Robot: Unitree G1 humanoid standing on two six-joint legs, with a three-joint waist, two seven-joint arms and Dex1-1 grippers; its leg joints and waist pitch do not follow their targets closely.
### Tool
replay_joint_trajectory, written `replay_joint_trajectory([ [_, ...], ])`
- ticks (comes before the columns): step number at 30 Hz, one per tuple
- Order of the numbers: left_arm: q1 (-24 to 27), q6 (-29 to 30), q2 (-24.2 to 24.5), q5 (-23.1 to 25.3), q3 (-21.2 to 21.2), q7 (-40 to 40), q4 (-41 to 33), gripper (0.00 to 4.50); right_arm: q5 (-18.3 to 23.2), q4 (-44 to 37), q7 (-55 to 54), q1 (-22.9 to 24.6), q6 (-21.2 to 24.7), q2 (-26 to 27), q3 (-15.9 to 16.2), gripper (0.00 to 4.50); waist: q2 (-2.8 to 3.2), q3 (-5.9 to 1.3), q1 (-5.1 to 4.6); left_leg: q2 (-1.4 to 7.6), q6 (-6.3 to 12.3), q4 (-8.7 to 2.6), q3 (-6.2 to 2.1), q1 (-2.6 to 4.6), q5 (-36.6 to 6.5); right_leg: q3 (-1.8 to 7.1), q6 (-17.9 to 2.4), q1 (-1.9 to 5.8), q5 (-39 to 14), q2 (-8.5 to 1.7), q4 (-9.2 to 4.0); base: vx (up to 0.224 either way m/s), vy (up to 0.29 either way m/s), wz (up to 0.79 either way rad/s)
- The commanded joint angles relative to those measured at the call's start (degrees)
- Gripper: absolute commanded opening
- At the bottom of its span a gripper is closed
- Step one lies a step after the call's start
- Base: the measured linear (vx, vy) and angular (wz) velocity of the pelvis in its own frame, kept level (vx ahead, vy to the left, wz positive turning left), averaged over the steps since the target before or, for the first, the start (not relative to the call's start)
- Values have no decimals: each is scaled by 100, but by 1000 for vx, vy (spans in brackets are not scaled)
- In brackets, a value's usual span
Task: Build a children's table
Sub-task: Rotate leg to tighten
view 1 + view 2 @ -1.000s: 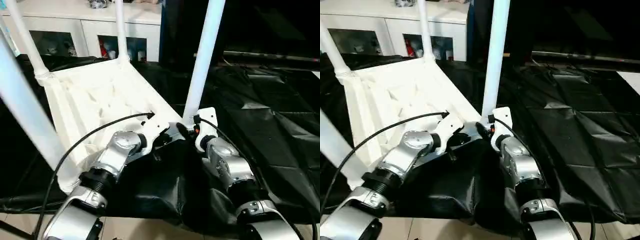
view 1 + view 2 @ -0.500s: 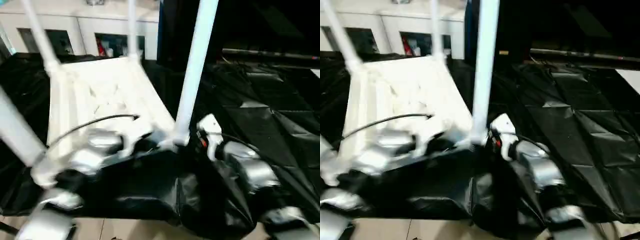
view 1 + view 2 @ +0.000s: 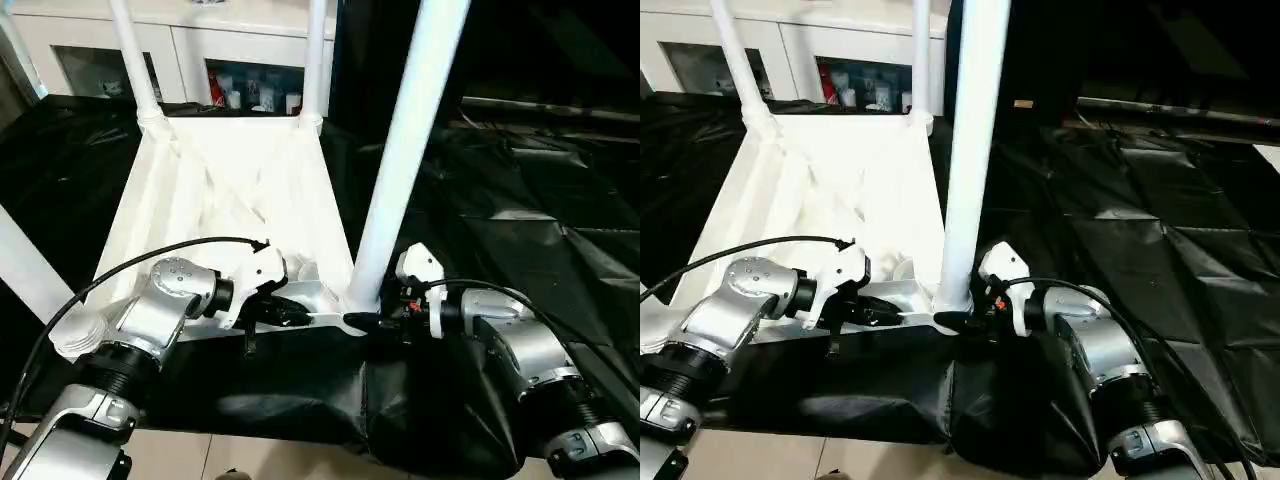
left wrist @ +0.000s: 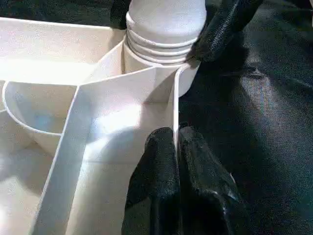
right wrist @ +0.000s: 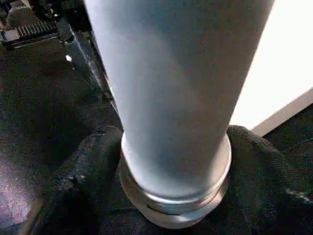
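The tabletop point(image 3: 240, 190) lay upside down on black sheeting point(image 3: 520, 220), ribbed side up, its long axis running away from me toward the cabinet point(image 3: 210, 60); open sheeting lay to the right. My left gripper point(image 4: 176, 161) pinched the near rim wall, fingers closed. My right gripper point(image 5: 171, 161) wrapped the near-right leg point(image 3: 405, 150) at its base, fingers spread around it. That leg stood upright in its corner socket point(image 4: 164, 46).

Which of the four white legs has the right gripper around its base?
The leg at the near right corner of the upturned tabletop. The right gripper has a black finger on each side of its base; the other three legs stand free of both grippers.
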Motion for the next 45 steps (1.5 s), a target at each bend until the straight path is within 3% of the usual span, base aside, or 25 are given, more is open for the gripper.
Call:
replay_joint_trajectory([
  [1, 53, 23, -103, -143, -104, -101, -102, 0, 6, -138, 37, 27, 59, 2, 50, 300, -6, -310, 4, 131, 229, -352, 13, 7, -867, 256, -1215, 330, -643, -335, -350, 0, 0, 0],
  [4, 70, 35, -98, -142, -102, -95, -123, 0, 42, -210, 60, 65, 102, -7, 51, 282, -10, -316, 4, 122, 279, -337, 19, -3, -761, 252, -1261, 342, -428, -329, -329, 0, 0, 0],
  [9, 66, 5, -196, 38, -109, 297, -10, 0, 41, -125, -224, 136, 102, 127, -11, 274, -17, -314, 3, 125, 270, -340, 16, -2, -765, 253, -1235, 339, -506, -334, -334, 0, 0, 0],
  [11, 10, 16, -365, 220, -95, 792, 175, 0, -161, 222, -857, 80, -34, 328, -106, 273, -20, -276, -17, 123, 187, -368, 14, 1, -970, 244, -1169, 317, -902, -338, -391, 0, 0, 0],
  [13, -111, 121, -685, 462, -46, 1641, 453, 0, -388, 737, -1872, -43, -117, 678, -269, 272, -31, -241, -42, 108, -21, -398, 0, 41, -1381, 247, -897, 291, -1967, -371, -507, 0, 0, 0],
  [14, -127, 131, -730, 487, -38, 1747, 486, 0, -405, 789, -1993, -56, -119, 723, -293, 272, -31, -241, -42, 108, -21, -398, 0, 41, -1381, 247, -897, 291, -1967, -371, -507, 0, 0, 0],
  [15, -218, 282, -1035, 567, -14, 2263, 629, 0, -369, 1048, -2818, -167, -11, 1103, -534, 272, -31, -247, -57, 104, -62, -419, -25, 27, -1487, 257, -653, 286, -2472, -393, -547, 0, 0, 0],
  [17, -275, 384, -1246, 602, 5, 2588, 699, 0, -342, 1197, -3349, -242, 67, 1353, -680, 272, -38, -243, -72, 96, -112, -422, -44, 72, -1620, 247, -540, 253, -2768, -388, -589, 0, 0, 0],
  [20, -400, 556, -1679, 644, 41, 3185, 793, 0, -378, 1424, -4189, -397, 164, 1772, -795, 272, -27, -252, -92, 105, -114, -436, -43, 63, -1572, 254, -511, 236, -2554, -362, -582, 0, 0, 0],
  [22, -449, 593, -1963, 710, -1, 3451, 843, 0, -547, 1565, -4368, -518, 34, 2039, -656, 272, 0, -267, -106, 94, -112, -433, -45, 44, -1564, 252, -537, 253, -2348, -352, -565, 0, 0, 0],
  [23, -449, 585, -2032, 730, -36, 3473, 842, 0, -578, 1588, -4325, -543, -21, 2117, -600, 272, -18, -271, -114, 91, -70, -428, -38, 41, -1545, 255, -560, 248, -2201, -344, -562, 0, 0, 0],
  [25, -437, 528, -2126, 778, -121, 3476, 834, 0, -768, 1591, -4132, -572, -234, 2171, -346, 272, -14, -294, -99, 87, 16, -409, -30, 4, -1335, 263, -631, 283, -1788, -343, -516, 0, 0, 0],
  [26, -433, 522, -2125, 781, -127, 3466, 830, 0, -739, 1584, -4114, -572, -245, 2178, -367, 328, -15, -302, -96, 84, 30, -404, -25, 0, -1244, 261, -667, 293, -1620, -331, -498, 0, 0, 0],
  [28, -407, 470, -2072, 790, -124, 3404, 814, 0, -410, 1555, -3963, -594, -241, 2208, -623, 341, -14, -305, -89, 79, 117, -393, -11, 0, -1126, 260, -784, 307, -1320, -329, -468, 0, 0, 0],
  [30, -406, 455, -2032, 781, -110, 3355, 811, 0, -414, 1542, -3883, -597, -248, 2154, -598, 362, -17, -298, -94, 81, 146, -396, -8, -6, -1144, 257, -796, 310, -1334, -329, -473, 0, 0, 0],
  [32, -380, 312, -1767, 747, -83, 3022, 745, 0, -588, 1379, -3391, -519, -398, 1792, -353, 387, -14, -289, -91, 83, 153, -408, -12, -4, -1276, 250, -755, 310, -1587, -332, -501, 0, 0, 0],
  [39, -298, 152, -1237, 634, -78, 2212, 605, 0, -579, 947, -2082, -323, -524, 1080, -112, 391, -16, -283, -82, 103, 219, -412, -16, -14, -1277, 259, -761, 313, -1626, -343, -504, 0, 0, 0],
  [41, -211, 28, -950, 484, -118, 1585, 456, 0, -472, 659, -1478, -232, -516, 745, -48, 391, -14, -283, -72, 109, 251, -411, -20, -19, -1269, 259, -789, 325, -1569, -343, -496, 0, 0, 0],
  [45, -66, -56, -596, 194, -145, 726, 143, 0, -298, 330, -854, -163, -485, 372, -20, 391, -4, -320, -102, 127, 299, -381, -10, -10, -1029, 258, -1060, 326, -931, -331, -407, 0, 0, 0],
])
